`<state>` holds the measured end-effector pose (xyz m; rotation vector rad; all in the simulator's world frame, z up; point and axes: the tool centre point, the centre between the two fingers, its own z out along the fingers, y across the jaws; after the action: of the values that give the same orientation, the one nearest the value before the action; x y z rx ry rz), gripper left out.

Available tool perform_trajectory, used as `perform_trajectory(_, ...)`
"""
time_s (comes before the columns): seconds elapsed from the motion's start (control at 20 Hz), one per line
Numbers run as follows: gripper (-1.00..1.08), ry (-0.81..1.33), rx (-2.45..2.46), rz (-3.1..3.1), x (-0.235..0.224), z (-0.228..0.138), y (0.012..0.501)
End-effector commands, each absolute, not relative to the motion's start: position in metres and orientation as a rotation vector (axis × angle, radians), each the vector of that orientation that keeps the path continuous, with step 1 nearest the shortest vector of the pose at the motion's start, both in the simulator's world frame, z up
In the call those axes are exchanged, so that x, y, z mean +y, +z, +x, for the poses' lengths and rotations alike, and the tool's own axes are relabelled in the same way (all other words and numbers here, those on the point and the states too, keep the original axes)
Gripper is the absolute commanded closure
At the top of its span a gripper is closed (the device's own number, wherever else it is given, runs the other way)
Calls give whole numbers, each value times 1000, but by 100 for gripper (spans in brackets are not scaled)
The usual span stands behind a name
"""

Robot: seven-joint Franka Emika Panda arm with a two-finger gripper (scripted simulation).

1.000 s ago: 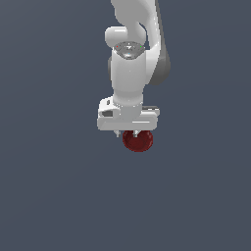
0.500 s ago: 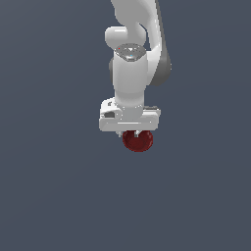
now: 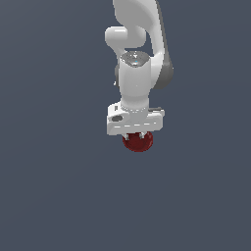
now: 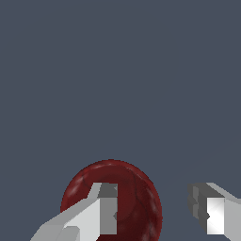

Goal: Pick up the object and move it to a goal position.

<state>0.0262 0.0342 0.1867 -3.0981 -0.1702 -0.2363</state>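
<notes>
The object is a small dark red glossy bowl (image 3: pixel 138 143) lying on the grey floor directly under my white gripper (image 3: pixel 137 134), whose hand hides its top part. In the wrist view the bowl (image 4: pixel 136 188) is close below. My gripper (image 4: pixel 153 216) is open: one finger (image 4: pixel 106 212) is over the bowl's inside, the other finger (image 4: pixel 214 214) is outside it, and the rim lies between them with a gap to the outer finger. Whether the inner finger touches the bowl cannot be told.
Plain dark grey floor (image 3: pixel 54 186) lies all around. No other objects or edges show in either view.
The gripper has shifted slightly toward the exterior view's right and a little lower over the bowl. The bowl has not moved.
</notes>
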Motion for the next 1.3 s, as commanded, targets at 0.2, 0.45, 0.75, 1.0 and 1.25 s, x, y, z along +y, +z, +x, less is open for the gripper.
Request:
perform_trajectory(0.2,-20,-319,-298,-3050,61,21,165)
perform_trajectory(0.45,-20,-399,-407,-3011,82,13,146)
perform_trajectory(0.75,-20,-495,-527,-2975,103,0,126)
perform_trajectory(1.0,-20,-573,-623,-2957,116,-14,110)
perform_trajectory(1.25,-20,-649,-718,-2949,125,-30,97)
